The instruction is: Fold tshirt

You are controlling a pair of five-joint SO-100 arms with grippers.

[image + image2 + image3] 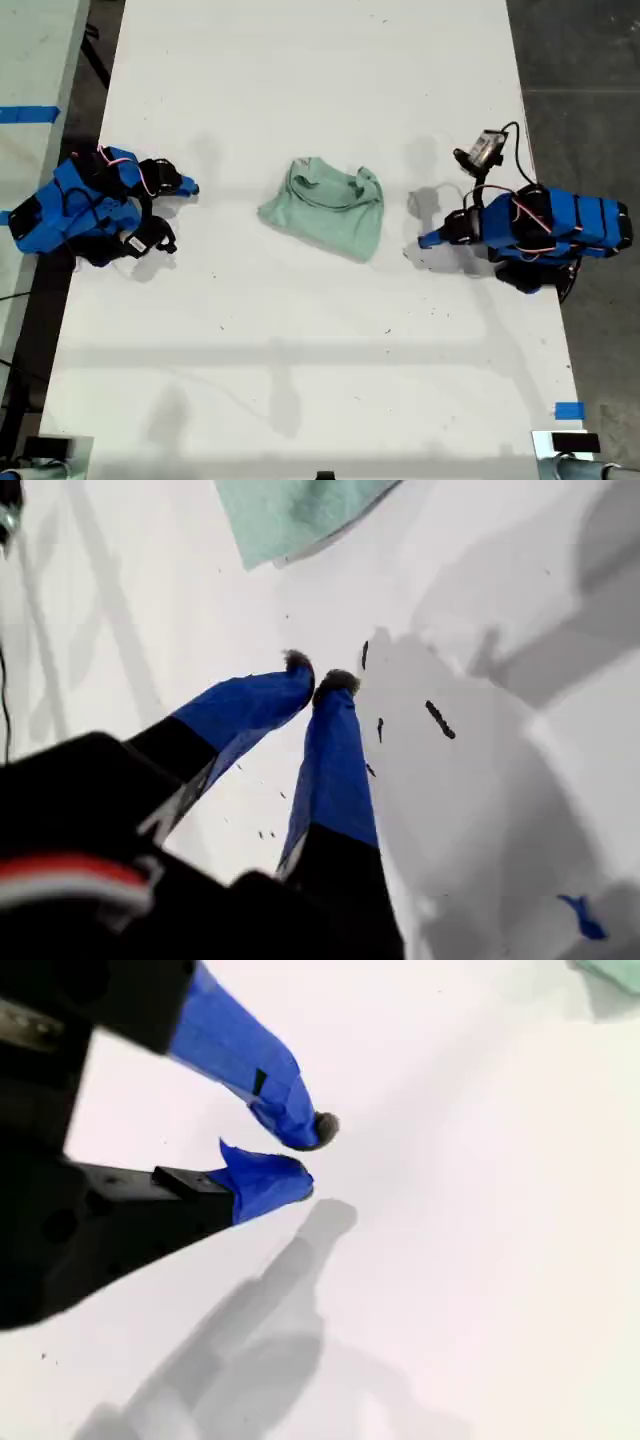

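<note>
2 blue-taped arms flank the tshirt, which lies bunched into a rough folded heap near the middle of the white table. First gripper, at the exterior view's right, sits low over the table just beside the cloth w/ its tips pinched nearly together, holding nothing; the first wrist view shows the shirt's edge close ahead of the tips. Second gripper, at the exterior view's left, is well apart from the shirt, jaws drawn almost closed & empty. 1 corner of the fabric shows far off in the second wrist view.
</note>
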